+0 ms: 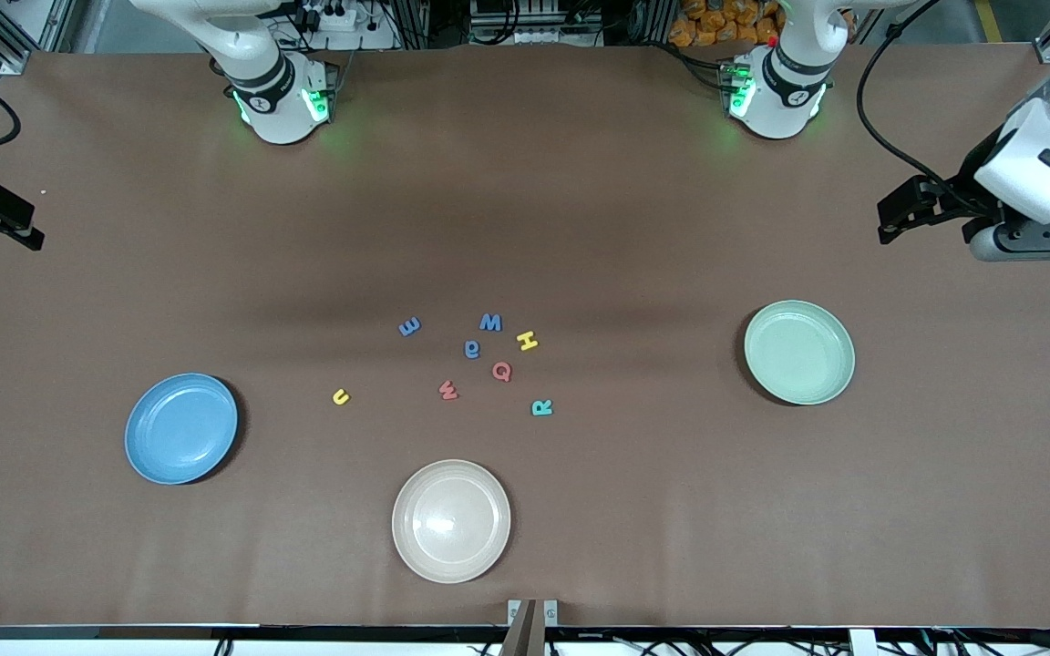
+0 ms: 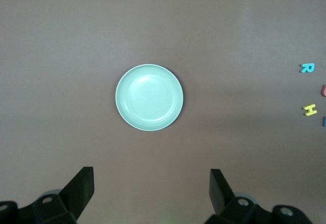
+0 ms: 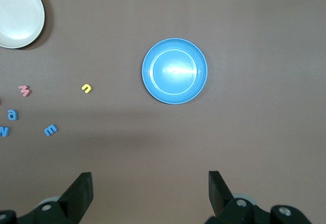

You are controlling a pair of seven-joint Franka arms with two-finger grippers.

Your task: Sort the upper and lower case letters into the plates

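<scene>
On the counter (image 1: pixel 78 547) your blue plate (image 1: pixel 180 428) and green plate (image 1: pixel 798 352) flank scattered letters (image 1: pixel 473 349); left tool (image 2: pixel 151 193) and right tool (image 3: pixel 150 196) hover wide open, empty.

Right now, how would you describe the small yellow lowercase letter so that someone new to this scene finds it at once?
Start at the blue plate toward the right arm's end of the table, then look toward the cluster of foam letters mid-table. The yellow u lies alone on the brown table between them. The only other yellow piece, the H, sits inside the cluster.
</scene>
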